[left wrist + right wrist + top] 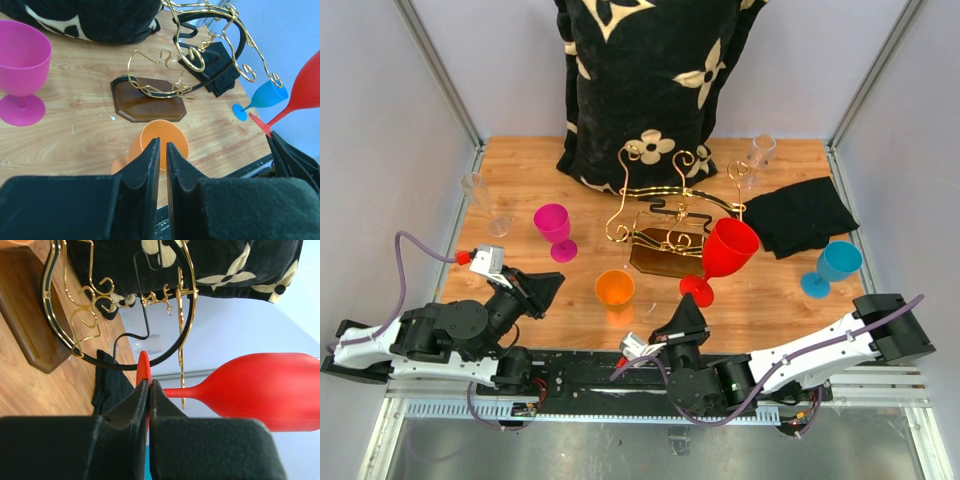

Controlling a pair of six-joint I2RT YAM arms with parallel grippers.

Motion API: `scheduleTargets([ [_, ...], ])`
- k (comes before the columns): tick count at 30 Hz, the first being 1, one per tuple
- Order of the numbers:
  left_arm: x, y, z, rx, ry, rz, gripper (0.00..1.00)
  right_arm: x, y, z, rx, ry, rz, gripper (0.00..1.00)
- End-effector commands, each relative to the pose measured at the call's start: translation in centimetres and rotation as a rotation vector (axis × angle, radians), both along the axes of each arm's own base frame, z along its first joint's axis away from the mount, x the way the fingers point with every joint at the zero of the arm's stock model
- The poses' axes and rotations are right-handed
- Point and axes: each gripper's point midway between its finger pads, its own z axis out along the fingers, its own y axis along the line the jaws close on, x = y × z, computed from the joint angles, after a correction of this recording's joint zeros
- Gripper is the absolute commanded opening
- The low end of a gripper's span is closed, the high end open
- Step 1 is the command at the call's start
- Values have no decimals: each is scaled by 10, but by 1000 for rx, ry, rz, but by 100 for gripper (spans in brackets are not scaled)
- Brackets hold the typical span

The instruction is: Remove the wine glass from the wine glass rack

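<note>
Right gripper (149, 390): jaws narrow, pinching the thin foot of the red wine glass (260, 390). The glass hangs tilted just beside the near right of the wine glass rack (665, 215).

Left gripper (162, 155): nearly closed, holding nothing, to the left of the orange cup (181, 145).

Recommendation: grip firmly, as the bowl overhangs the pinch, and draw right, away from the scroll arms, before righting it.

The right wrist view confirms the pinch. Both wrist views show the bowl apart from the wire.
</note>
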Motion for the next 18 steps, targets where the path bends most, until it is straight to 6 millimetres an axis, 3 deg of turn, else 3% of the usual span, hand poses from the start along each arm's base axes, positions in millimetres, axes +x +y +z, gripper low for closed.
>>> scheduleTargets([
  [1, 6, 9, 10, -17, -17, 46, 15, -9, -15, -3, 87, -12, -136, 1],
  [7, 6, 10, 10, -14, -16, 49, 15, -11, -4, -23, 65, -12, -143, 1],
  [13, 5, 9, 8, -18, -10, 49, 15, -6, -5, -34, 109, 15, -166, 1],
  [18, 6, 8, 6, -18, -14, 51, 15, -7, 5, -58, 93, 67, -174, 1],
])
